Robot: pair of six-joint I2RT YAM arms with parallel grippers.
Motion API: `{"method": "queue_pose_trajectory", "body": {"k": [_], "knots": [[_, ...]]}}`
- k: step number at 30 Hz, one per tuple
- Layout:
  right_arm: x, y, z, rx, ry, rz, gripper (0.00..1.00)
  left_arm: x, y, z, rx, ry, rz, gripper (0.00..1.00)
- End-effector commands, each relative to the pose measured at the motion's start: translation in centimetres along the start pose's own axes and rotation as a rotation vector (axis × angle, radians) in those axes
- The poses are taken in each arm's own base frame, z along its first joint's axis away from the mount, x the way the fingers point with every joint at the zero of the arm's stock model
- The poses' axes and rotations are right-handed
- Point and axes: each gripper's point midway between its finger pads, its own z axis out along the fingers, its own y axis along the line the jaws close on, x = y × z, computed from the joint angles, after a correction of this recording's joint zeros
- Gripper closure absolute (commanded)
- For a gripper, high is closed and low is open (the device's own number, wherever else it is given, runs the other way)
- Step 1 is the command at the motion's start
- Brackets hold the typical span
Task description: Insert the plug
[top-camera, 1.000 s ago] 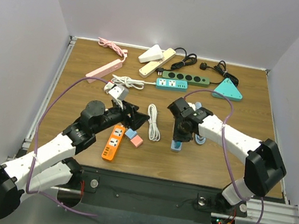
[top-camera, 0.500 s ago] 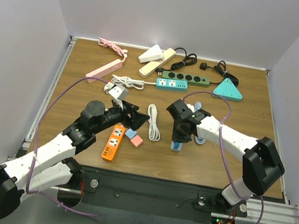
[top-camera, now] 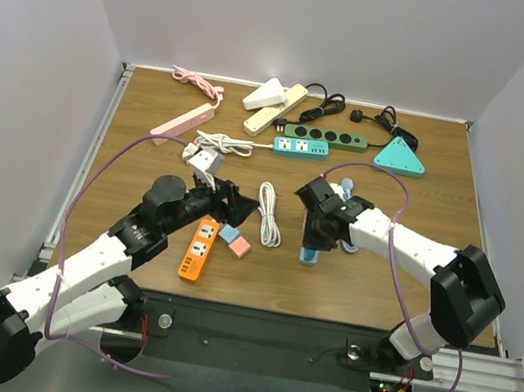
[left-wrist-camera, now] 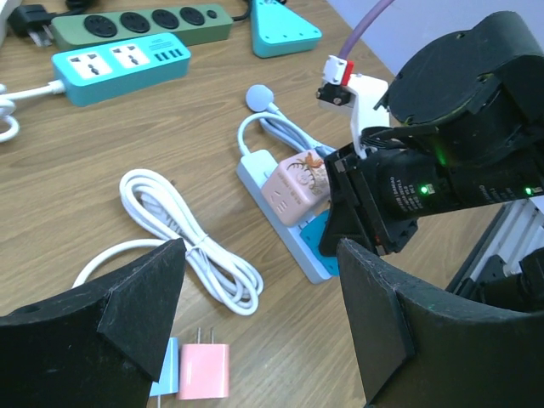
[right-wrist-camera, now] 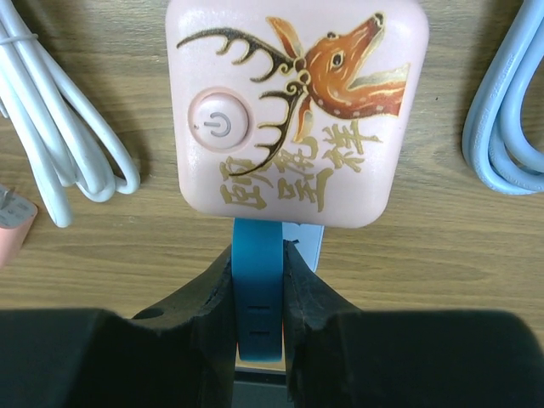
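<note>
R gripper (right-wrist-camera: 257, 285) clamped narrow on the teal plastic plug (right-wrist-camera: 257, 255). It holds the plug over the near-end socket of the pale blue power strip (left-wrist-camera: 293, 246), approx 5 o'clock of counter (top-camera: 444, 203) centre. L gripper (left-wrist-camera: 259, 263) is wide open, empty, and hangs apart at 9 o'clock of the strip.

Step in hand, my read: seating the plug. Pin depth is hidden by the fingers, so I can't tell if it's home.

To do it well:
- Keep plug square to strip face and press straight down, no twist.
- Strip is unheld and may skate or tip under an off-axis push, so go slow. L gripper could pin it if it shifts.
- Don't let go until plug body sits flush.

Edges/room:
- Pink cube adapter w/ deer print (right-wrist-camera: 297, 110) sits on the strip at 12 o'clock of the plug, right against it in R wrist view. No slack that way.
- White coiled cable (right-wrist-camera: 59, 127) at 10 o'clock and pale blue cord (right-wrist-camera: 510, 127) at 2 o'clock are both beside the strip, clear of the fingers.
- Small pink charger (left-wrist-camera: 202, 374) lies near the L gripper.
- Open wood toward 6 o'clock, so retreat that way or straight up.
</note>
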Motion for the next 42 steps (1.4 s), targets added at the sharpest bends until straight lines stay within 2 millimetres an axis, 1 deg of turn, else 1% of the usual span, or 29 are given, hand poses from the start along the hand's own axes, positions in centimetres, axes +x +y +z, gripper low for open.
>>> {"method": "queue_pose_trajectory", "body": {"k": [1, 2, 4, 5, 7, 8, 10, 11, 13, 14, 15, 17, 19, 22, 23, 25, 26, 27, 29, 30, 32, 33, 36, 42], "knots": [[0.5, -2.8, 3.1, 0.119, 0.030, -0.027, 1.00, -4.0, -0.6, -0.6, -0.025, -0.103, 0.016, 0.17], [-0.7, -3.2, 3.1, 0.127, 0.011, -0.025, 0.99, -3.9, -0.3, -0.6, -0.043, -0.099, 0.013, 0.17], [-2.0, -3.7, 3.0, 0.142, -0.013, -0.027, 1.00, -3.7, 0.0, -0.7, -0.061, -0.088, 0.004, 0.17], [-3.3, -4.1, 2.9, 0.146, -0.031, -0.023, 1.00, -3.7, 0.3, -0.7, -0.074, -0.088, 0.001, 0.17], [-4.8, -4.6, 2.9, 0.158, -0.049, -0.019, 1.00, -3.4, 0.5, -0.8, -0.085, -0.082, -0.005, 0.17], [-6.3, -4.9, 2.7, 0.161, -0.075, -0.015, 1.00, -3.3, 0.6, -0.9, -0.091, -0.083, -0.008, 0.17], [-7.6, -5.6, 2.9, 0.182, -0.087, -0.019, 1.00, -3.1, 0.8, -1.0, -0.100, -0.081, -0.011, 0.17], [-8.1, -5.4, 2.9, 0.178, -0.093, -0.017, 1.00, -3.0, 0.9, -1.0, -0.103, -0.075, -0.011, 0.17], [-9.6, -5.6, 2.8, 0.194, -0.120, -0.024, 1.00, -3.0, 1.0, -1.1, -0.112, -0.074, -0.013, 0.17], [-9.9, -5.9, 3.1, 0.209, -0.119, -0.034, 1.00, -3.0, 1.0, -1.3, -0.115, -0.077, -0.015, 0.17], [-10.6, -5.7, 3.0, 0.208, -0.133, -0.032, 1.00, -3.0, 1.1, -1.3, -0.117, -0.078, -0.015, 0.17], [-10.9, -5.6, 3.3, 0.210, -0.133, -0.035, 1.00, -3.0, 1.2, -1.4, -0.127, -0.077, -0.015, 0.17], [-11.0, -5.2, 3.4, 0.193, -0.129, -0.034, 1.00, -3.0, 1.2, -1.5, -0.129, -0.077, -0.017, 0.17], [-10.4, -5.3, 3.4, 0.188, -0.121, -0.018, 1.00, -2.8, 1.4, -1.5, -0.135, -0.075, -0.022, 0.17], [-9.7, -5.6, 3.8, 0.194, -0.113, -0.010, 1.00, -2.8, 1.5, -1.6, -0.139, -0.077, -0.022, 0.17], [-8.9, -5.4, 3.6, 0.183, -0.119, -0.004, 1.00, -2.7, 1.5, -1.6, -0.141, -0.076, -0.024, 0.17], [-8.5, -5.0, 3.6, 0.180, -0.130, 0.001, 1.00, -2.7, 1.6, -1.5, -0.142, -0.077, -0.026, 0.17], [-7.5, -5.3, 3.7, 0.190, -0.123, -0.002, 1.00, -2.7, 1.6, -1.5, -0.142, -0.078, -0.024, 0.17], [-6.7, -5.0, 3.7, 0.192, -0.130, 0.014, 1.00, -2.7, 1.6, -1.5, -0.142, -0.077, -0.026, 0.17], [-5.6, -5.1, 3.9, 0.193, -0.119, 0.007, 1.00, -2.7, 1.5, -1.5, -0.141, -0.080, -0.027, 0.17], [-4.8, -5.1, 3.9, 0.194, -0.118, 0.014, 1.00, -2.7, 1.6, -1.5, -0.143, -0.079, -0.027, 0.17], [-4.0, -5.1, 4.0, 0.202, -0.118, 0.018, 0.99, -2.7, 1.6, -1.5, -0.144, -0.080, -0.028, 0.17], [-3.1, -4.8, 4.0, 0.205, -0.127, 0.020, 1.00, -2.5, 1.7, -1.6, -0.146, -0.080, -0.033, 0.17], [-1.7, -4.7, 5.3, 0.214, -0.084, -0.004, 1.00, -2.4, 1.7, -1.6, -0.145, -0.079, -0.039, 0.17]]}}
